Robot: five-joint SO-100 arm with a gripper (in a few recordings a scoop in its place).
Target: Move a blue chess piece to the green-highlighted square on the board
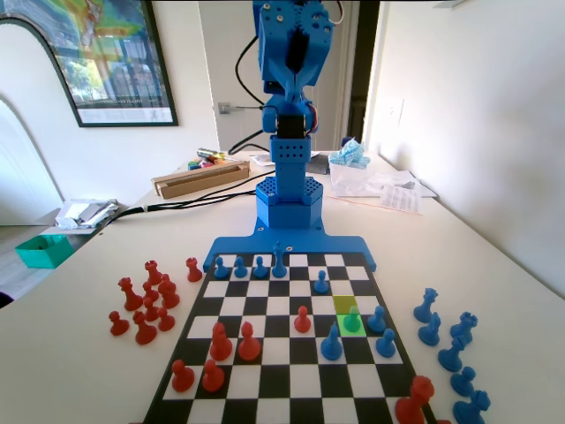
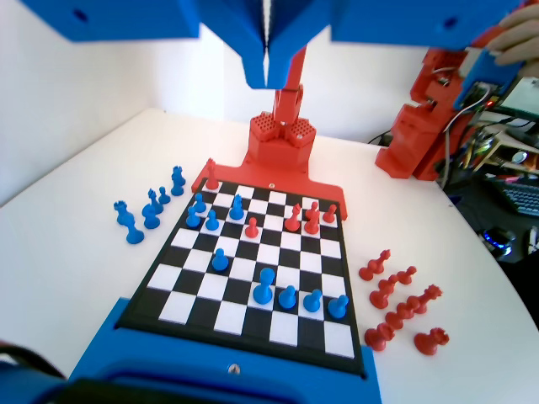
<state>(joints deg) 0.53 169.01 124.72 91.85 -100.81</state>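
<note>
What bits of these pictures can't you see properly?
- Fixed view: the board has its nearest row cut off by the bottom edge, along with a red piece there.
- Fixed view: the pawn on the green-highlighted square is tinted green, which hides its own colour.
- Wrist view: the gripper is cut off by the top edge.

The blue chess piece (image 1: 352,320) stands upright on the green-highlighted square (image 1: 350,325) of the board (image 1: 265,389).
</note>
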